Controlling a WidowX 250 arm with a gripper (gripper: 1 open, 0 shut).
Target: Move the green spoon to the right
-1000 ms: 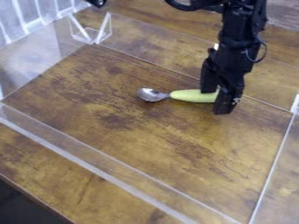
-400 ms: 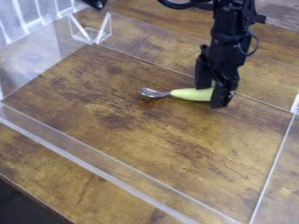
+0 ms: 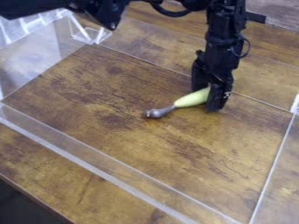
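Observation:
The green spoon (image 3: pixel 190 99) lies on the wooden table, its green handle pointing up-right and its metal bowl (image 3: pixel 153 113) toward the lower left. My gripper (image 3: pixel 212 91) points straight down at the handle's right end. Its black fingers (image 3: pixel 221 98) stand open, low over the wood on either side of the handle tip. The tip itself is hidden behind the fingers, so I cannot tell whether they touch it.
Clear acrylic walls ring the wooden table (image 3: pixel 105 96), with a front rail (image 3: pixel 105 171) and a right wall (image 3: pixel 281 149). A clear plastic stand (image 3: pixel 89 31) sits at the back left. A dark shape (image 3: pixel 103 9) hangs over the top left.
The gripper moved left and sank onto the handle's end. The spoon pivoted, and its bowl swung down and slightly to the right.

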